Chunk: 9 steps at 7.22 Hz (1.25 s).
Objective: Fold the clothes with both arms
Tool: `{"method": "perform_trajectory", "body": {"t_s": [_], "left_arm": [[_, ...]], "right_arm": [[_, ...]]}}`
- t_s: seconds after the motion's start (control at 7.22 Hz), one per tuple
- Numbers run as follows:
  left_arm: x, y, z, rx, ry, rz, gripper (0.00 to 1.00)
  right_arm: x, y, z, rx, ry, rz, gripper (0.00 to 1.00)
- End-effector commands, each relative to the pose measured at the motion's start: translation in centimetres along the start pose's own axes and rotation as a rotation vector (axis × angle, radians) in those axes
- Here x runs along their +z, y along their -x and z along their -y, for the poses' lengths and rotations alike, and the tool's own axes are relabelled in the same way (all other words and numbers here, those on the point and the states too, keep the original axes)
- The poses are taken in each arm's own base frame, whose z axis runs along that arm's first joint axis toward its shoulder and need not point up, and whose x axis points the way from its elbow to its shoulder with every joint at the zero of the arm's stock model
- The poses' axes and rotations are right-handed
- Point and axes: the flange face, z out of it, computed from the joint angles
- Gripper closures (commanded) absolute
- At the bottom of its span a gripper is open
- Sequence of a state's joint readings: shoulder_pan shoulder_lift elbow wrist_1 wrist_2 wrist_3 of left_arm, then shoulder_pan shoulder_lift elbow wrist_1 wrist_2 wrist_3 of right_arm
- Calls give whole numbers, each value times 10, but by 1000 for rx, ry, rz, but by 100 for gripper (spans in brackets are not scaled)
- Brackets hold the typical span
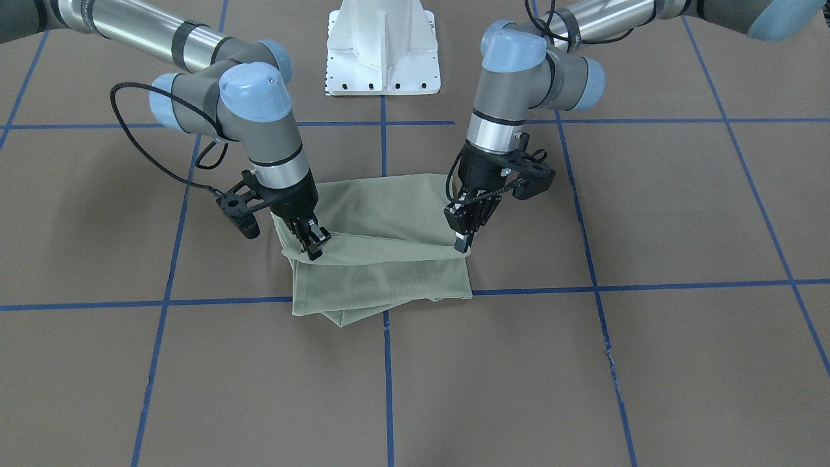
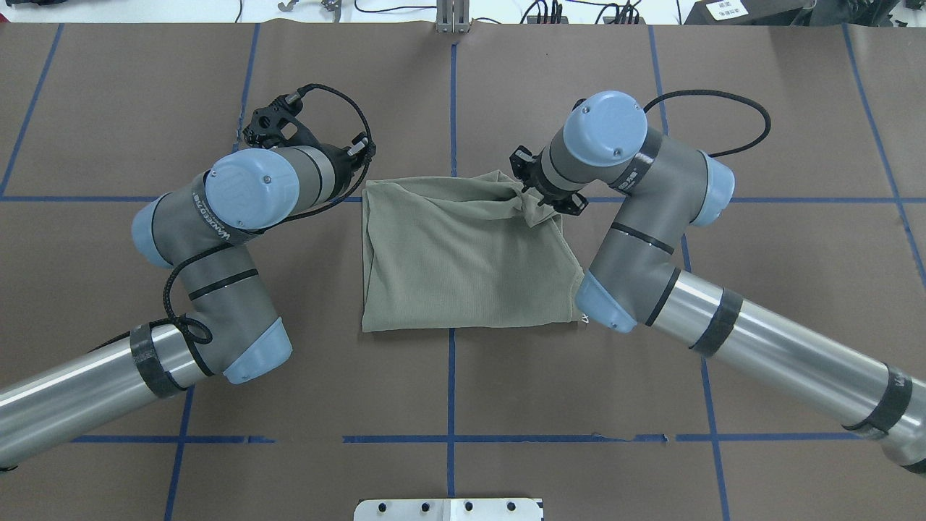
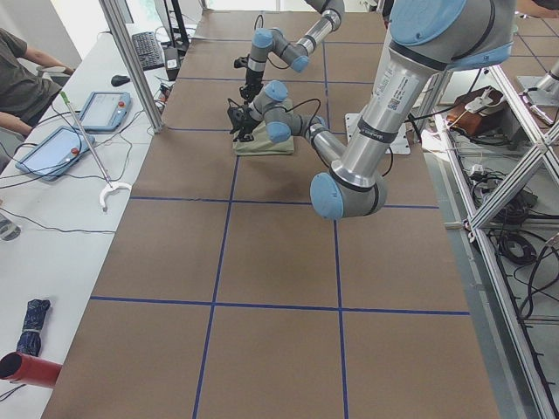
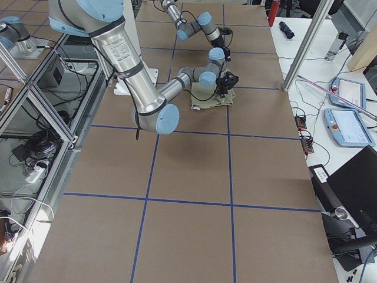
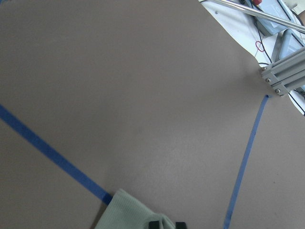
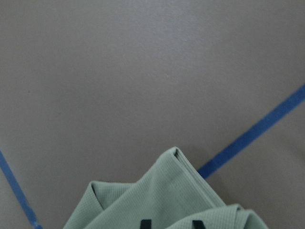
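The sage-green shirt [image 1: 382, 253] lies folded into a rough rectangle at the table's middle, also in the overhead view [image 2: 463, 260]. My left gripper [image 1: 462, 243] is opening at its far corner on that side; the left wrist view shows the fingertips [image 5: 153, 224] on a bit of green fabric [image 5: 128, 212]. My right gripper [image 1: 314, 243] is opening at the opposite far corner, which is bunched and slightly raised, as the overhead view [image 2: 539, 201] and the right wrist view [image 6: 171, 223] show. The hang tag and logo are hidden.
The brown table cover carries a grid of blue tape lines [image 1: 386, 363]. The white pedestal base [image 1: 382, 52] stands at the robot's side. A side bench with tablets [image 3: 105, 109] and an operator's arm lies beyond the table's far edge.
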<state>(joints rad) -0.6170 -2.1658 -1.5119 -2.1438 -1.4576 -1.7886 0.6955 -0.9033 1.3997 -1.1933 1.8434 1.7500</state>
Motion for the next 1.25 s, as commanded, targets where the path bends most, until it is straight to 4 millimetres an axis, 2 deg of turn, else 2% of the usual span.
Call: {"method": "perform_trajectory", "body": {"t_s": [0.0, 0.14, 0.28, 0.42, 0.55, 0.69, 0.83, 0.97, 1.11], "left_arm": [[6, 1, 15, 45, -15, -8, 53], [1, 1, 25, 107, 20, -11, 53], [-17, 16, 49, 179, 102, -6, 53], [-45, 40, 82, 319, 153, -12, 53], [-62, 78, 122, 466, 179, 9, 53], [-80, 119, 173, 625, 221, 25, 53], [-102, 173, 235, 771, 255, 49, 53], [-131, 219, 298, 903, 264, 65, 50], [-156, 248, 349, 964, 300, 93, 49]], "right_arm": [[-27, -11, 85, -156, 78, 4, 0], [-35, -34, 120, -168, 82, -5, 0], [-39, -66, 148, -202, 84, -21, 0], [-52, -104, 175, -253, 88, -30, 0], [-69, -139, 216, -327, 87, -34, 0], [-84, -169, 254, -419, 84, -76, 0], [-99, -185, 281, -525, 94, -136, 0], [-120, -203, 308, -603, 110, -190, 0], [-145, -236, 334, -668, 139, -234, 0]]}}
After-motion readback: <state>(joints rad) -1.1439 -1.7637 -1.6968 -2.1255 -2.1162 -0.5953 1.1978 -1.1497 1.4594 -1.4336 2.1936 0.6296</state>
